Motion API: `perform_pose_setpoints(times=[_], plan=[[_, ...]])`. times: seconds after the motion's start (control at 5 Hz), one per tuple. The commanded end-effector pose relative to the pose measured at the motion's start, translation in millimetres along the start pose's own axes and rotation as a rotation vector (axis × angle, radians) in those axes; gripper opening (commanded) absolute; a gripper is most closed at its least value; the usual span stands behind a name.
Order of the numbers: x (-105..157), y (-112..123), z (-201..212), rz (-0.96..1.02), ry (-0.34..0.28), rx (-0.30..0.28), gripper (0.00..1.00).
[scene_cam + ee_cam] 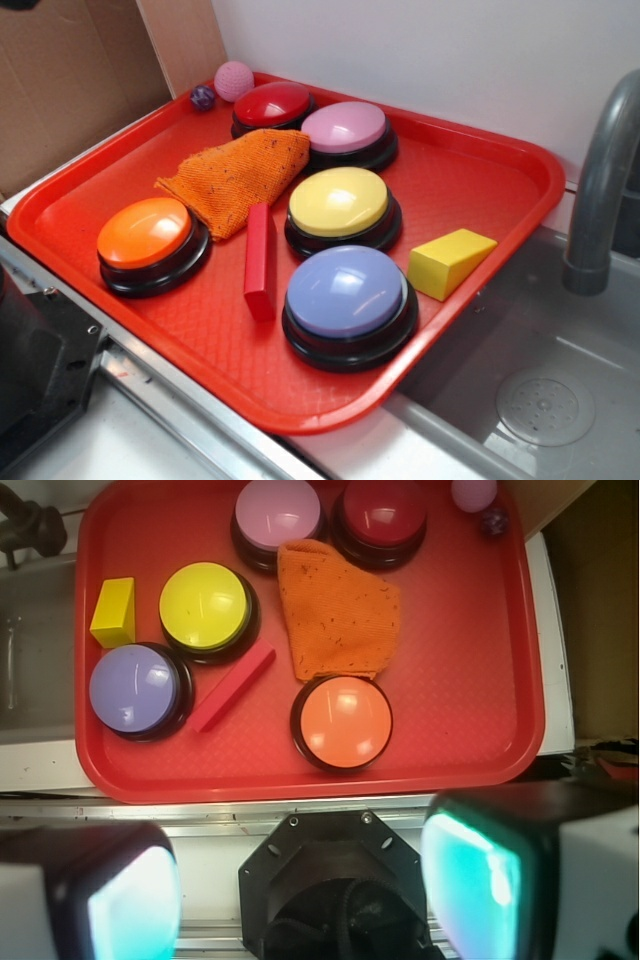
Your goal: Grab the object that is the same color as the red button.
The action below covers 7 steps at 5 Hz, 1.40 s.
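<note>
Red block left untouched on tray (480, 150)

The block (260, 261) is flanked by buttons; the gripper (300, 900) is held high, jaws spread.

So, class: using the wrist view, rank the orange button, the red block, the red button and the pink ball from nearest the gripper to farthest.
The gripper is at the bottom edge, off the tray.
1. Orange button: nearest tray edge, just above the fingers.
2. Red block: a little farther, left of it.
3. Red button: far side of the tray.
4. Pink ball: far right corner.
</note>
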<state>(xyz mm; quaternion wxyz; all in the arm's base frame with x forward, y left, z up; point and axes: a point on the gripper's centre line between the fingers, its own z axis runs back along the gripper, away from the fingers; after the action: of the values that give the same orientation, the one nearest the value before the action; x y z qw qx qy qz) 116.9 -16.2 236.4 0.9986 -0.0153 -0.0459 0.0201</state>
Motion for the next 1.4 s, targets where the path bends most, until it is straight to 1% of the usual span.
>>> perform_pose_setpoints(times=[0.0,0.2,0.4,0.6,0.8,1.0,1.2], plan=[[0.0,0.0,0.0,0.000,0.000,0.000,1.00],[13.3,-15.1,-24.8,0.031,0.034,-0.038,1.00],[26.0,-31.5,-54.9,0.168,0.051,-0.100,1.00],[36.3,-42.4,-89.3,0.334,0.050,-0.151,1.00],[39.5,-46.2,-120.6,0.465,0.052,-0.181,1.00],[39.9,-46.1,-150.8,0.611,0.019,-0.199,1.00],[40.2,-47.1,-172.3,0.684,0.022,-0.197,1.00]])
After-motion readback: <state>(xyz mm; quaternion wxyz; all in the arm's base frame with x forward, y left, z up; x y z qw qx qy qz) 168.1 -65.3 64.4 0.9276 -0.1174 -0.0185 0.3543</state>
